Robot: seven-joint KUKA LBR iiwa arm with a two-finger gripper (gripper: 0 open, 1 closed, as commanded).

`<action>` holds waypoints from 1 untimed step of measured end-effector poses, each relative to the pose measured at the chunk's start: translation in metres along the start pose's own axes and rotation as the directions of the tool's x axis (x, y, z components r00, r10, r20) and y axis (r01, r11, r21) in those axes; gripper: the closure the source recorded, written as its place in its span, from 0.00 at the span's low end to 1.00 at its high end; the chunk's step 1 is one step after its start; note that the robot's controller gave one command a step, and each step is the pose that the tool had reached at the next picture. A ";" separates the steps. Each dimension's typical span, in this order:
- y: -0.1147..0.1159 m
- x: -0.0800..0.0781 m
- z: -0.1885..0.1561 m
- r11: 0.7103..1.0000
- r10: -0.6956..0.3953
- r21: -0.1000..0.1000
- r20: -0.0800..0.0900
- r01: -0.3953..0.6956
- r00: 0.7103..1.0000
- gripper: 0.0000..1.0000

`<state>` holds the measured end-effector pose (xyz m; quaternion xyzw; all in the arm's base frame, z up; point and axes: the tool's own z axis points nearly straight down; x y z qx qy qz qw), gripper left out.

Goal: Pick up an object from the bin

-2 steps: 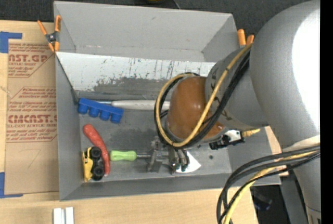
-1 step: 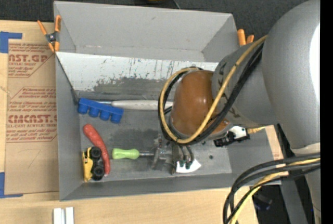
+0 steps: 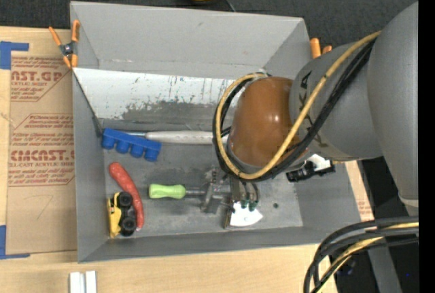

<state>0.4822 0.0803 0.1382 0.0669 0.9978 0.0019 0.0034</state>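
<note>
The arm (image 3: 367, 101) comes in from the right, and its brown wrist cover (image 3: 262, 122) hangs over the right half of the bin (image 3: 183, 26). Below the cover the claw (image 3: 216, 195) is down at the bin floor, close to the front wall. I cannot tell whether it is open or shut, and nothing can be seen held in it.

Going down in size among the loose things:
- A blue block (image 3: 131, 144) lies at the left, under the back slope.
- A pale rod (image 3: 178, 138) runs from the block towards the cover.
- A red tube (image 3: 127, 184) lies slantwise near the left wall.
- A green tool (image 3: 167, 191) lies flat, its metal end pointing right, touching the claw or just beside it.
- A yellow car (image 3: 119, 214) sits in the front left corner, against the tube.
- A small white piece (image 3: 245, 218) lies just right of the claw. Whether it is loose or part of the robot is unclear.

The green tool is the likeliest thing to be picked, being nearest the claw. To do the step well, I judge that the claw should straddle the shaft or handle squarely across its width and come fully down to the floor before closing, since a thin round shaft can roll aside. A grip nearer the handle would probably balance better. The lift should go straight up, clear of the nearby front wall and the white piece.
</note>
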 end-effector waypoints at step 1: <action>0.000 0.000 -0.021 1.000 0.000 -0.001 -0.001 0.000 1.000 1.00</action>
